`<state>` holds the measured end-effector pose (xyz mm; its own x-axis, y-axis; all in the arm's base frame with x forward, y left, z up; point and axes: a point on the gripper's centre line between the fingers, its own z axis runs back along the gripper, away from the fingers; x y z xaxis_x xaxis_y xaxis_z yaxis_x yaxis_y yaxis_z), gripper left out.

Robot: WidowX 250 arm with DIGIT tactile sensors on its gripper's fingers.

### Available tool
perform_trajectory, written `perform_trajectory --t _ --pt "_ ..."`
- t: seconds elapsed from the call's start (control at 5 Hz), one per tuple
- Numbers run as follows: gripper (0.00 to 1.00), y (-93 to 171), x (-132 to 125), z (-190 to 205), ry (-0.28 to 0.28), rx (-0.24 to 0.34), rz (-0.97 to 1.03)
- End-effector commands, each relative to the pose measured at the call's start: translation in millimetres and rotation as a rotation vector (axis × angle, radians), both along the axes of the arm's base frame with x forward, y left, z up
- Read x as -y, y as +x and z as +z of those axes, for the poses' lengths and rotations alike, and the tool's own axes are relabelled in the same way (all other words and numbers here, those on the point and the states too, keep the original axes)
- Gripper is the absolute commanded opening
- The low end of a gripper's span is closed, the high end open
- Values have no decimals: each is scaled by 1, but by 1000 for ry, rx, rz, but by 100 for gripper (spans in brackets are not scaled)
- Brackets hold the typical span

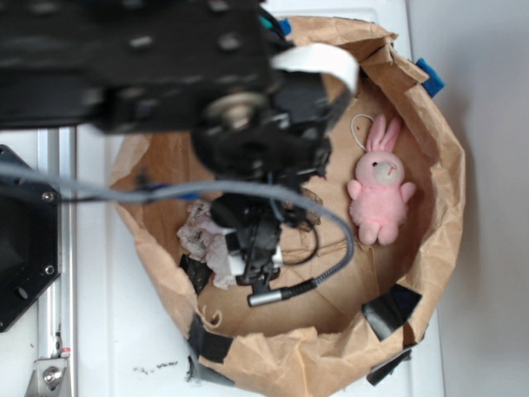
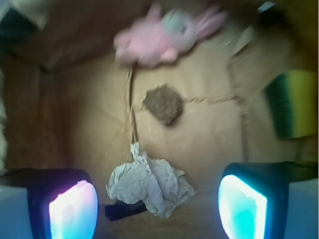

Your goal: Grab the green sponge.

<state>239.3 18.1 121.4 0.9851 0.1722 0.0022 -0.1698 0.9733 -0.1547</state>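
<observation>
The green sponge, yellow foam with a dark green layer, lies at the right edge of the wrist view on the brown paper floor. In the exterior view the arm hides it. My gripper is open, its two glowing pads far apart with nothing between them. It hangs above a crumpled white paper wad, well to the left of the sponge. In the exterior view the gripper hangs well above the floor of the paper bag, beside the wad.
A pink bunny lies at the right of the rolled-down brown paper bag; in the wrist view the bunny is at the top. A dark patch marks the floor. Black tape patches the rim.
</observation>
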Motion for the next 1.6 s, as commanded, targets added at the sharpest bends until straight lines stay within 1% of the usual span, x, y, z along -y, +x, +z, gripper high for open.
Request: perform_trajectory --t 0.0,0.2,0.6,0.8,1.0,1.2,1.4 --pt "100 8 -7 14 2 57 14" --pt "100 8 -7 14 2 57 14" --pt "100 6 -18 -14 42 41 56" --pt "100 6 -23 -24 50 29 71" --pt "100 4 -36 -32 62 19 95" --pt "100 5 -53 -39 72 -14 118" --pt "100 11 -66 -32 78 -11 115"
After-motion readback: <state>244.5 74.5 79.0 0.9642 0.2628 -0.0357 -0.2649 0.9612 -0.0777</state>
